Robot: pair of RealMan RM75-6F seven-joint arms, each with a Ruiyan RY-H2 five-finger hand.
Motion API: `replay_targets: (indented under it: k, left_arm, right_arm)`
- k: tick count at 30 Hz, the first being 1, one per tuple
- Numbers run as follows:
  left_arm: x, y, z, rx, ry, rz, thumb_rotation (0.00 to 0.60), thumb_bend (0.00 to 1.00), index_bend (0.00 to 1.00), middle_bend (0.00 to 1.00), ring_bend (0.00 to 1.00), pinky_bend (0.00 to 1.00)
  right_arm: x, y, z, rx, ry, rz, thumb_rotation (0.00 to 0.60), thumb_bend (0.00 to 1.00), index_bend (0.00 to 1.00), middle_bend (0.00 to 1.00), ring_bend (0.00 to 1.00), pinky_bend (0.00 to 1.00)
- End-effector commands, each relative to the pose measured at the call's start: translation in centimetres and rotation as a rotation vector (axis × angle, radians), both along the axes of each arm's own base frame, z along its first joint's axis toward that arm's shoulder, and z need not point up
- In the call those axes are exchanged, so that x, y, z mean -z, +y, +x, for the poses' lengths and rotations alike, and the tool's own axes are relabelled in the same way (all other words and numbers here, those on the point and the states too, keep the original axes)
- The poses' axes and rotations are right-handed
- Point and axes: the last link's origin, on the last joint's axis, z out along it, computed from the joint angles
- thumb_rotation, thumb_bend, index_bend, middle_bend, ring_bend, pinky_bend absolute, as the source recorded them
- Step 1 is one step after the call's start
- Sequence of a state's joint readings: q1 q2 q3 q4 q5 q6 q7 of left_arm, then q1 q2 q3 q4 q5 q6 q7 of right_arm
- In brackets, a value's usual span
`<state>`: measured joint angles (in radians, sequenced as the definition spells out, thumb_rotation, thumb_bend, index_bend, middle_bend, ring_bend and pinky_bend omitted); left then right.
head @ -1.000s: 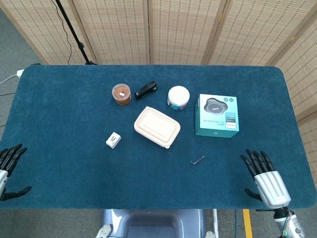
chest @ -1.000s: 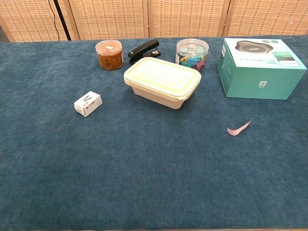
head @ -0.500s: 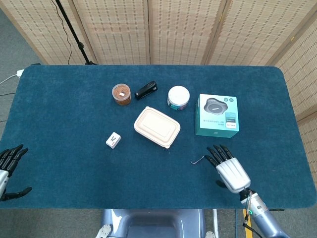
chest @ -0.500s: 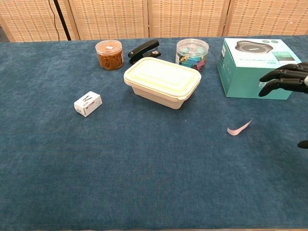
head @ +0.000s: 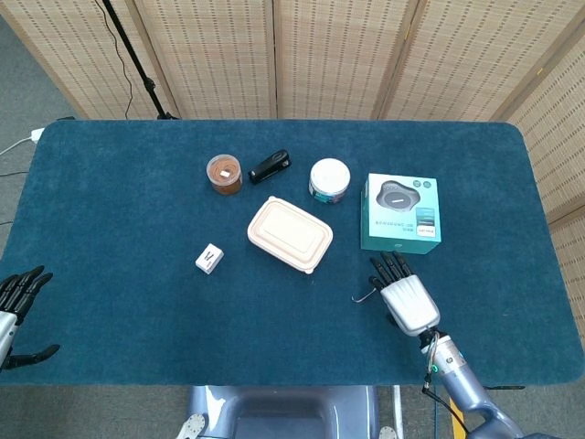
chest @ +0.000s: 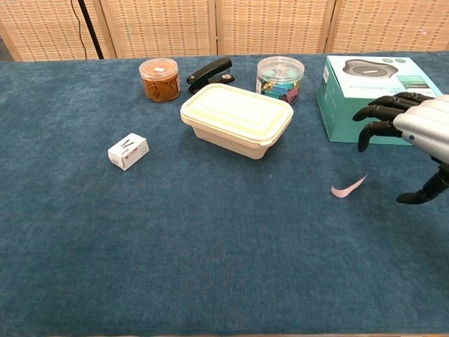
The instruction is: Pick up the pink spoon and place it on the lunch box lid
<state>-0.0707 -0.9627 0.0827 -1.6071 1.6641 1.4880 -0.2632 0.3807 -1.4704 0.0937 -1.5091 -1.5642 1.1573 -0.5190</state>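
The pink spoon (chest: 348,187) lies on its side on the blue cloth, right of the table's middle; in the head view the spoon (head: 365,294) shows as a thin curved sliver. The cream lunch box (head: 290,234) with its lid (chest: 237,111) on stands behind and to the left of it. My right hand (head: 402,294) hovers just right of the spoon, fingers spread and empty; the chest view shows the right hand (chest: 414,133) above the cloth in front of the teal box. My left hand (head: 15,306) hovers open at the table's near left edge.
A teal product box (head: 400,213) stands right behind the right hand. At the back are a jar of rubber bands (head: 224,174), a black stapler (head: 270,166) and a tub of clips (head: 329,180). A small white staple box (head: 209,259) lies to the left.
My right hand has travelled left and forward from the near right edge until it is beside the spoon. The spoon, the lunch box and my left hand have stayed put.
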Motion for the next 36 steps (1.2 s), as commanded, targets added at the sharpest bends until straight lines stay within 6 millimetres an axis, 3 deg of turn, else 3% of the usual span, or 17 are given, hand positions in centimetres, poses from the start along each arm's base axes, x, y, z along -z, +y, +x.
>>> replay_targets:
  k: [1, 8, 19, 26, 29, 36]
  left_arm:
    - [0.0, 0.0, 0.0, -0.001, 0.001, -0.001, 0.6, 0.0, 0.0, 0.0, 0.0, 0.0]
    - [0.2, 0.0, 0.1, -0.001, 0.007, -0.005, 0.6, 0.0, 0.0, 0.0, 0.0, 0.0]
    - [0.3, 0.2, 0.1, -0.007, 0.011, -0.004, 0.6, 0.0, 0.0, 0.0, 0.0, 0.0]
    - [0.3, 0.3, 0.0, -0.01, 0.01, -0.006, 0.6, 0.0, 0.0, 0.0, 0.0, 0.0]
    - [0.2, 0.3, 0.0, -0.011, 0.008, -0.004, 0.6, 0.0, 0.0, 0.0, 0.0, 0.0]
    - [0.3, 0.3, 0.0, -0.012, 0.01, -0.009, 0.6, 0.0, 0.0, 0.0, 0.0, 0.0]
  right_arm:
    - [0.5, -0.5, 0.0, -0.025, 0.007, -0.035, 0.6, 0.15, 0.35, 0.12, 0.06, 0.05]
    - [1.6, -0.9, -0.4, -0.053, 0.027, -0.031, 0.6, 0.17, 0.37, 0.13, 0.07, 0.04]
    - [3.1, -1.8, 0.2, -0.074, 0.065, 0.006, 0.6, 0.2, 0.38, 0.18, 0.12, 0.16]
    - [3.7, -2.3, 0.3, -0.05, 0.079, 0.019, 0.6, 0.3, 0.39, 0.19, 0.12, 0.16]
    - [3.8, -2.4, 0.2, -0.046, 0.086, 0.024, 0.6, 0.4, 0.4, 0.19, 0.12, 0.16]
    - [3.9, -2.4, 0.5, -0.038, 0.085, 0.042, 0.6, 0.43, 0.4, 0.19, 0.12, 0.15]
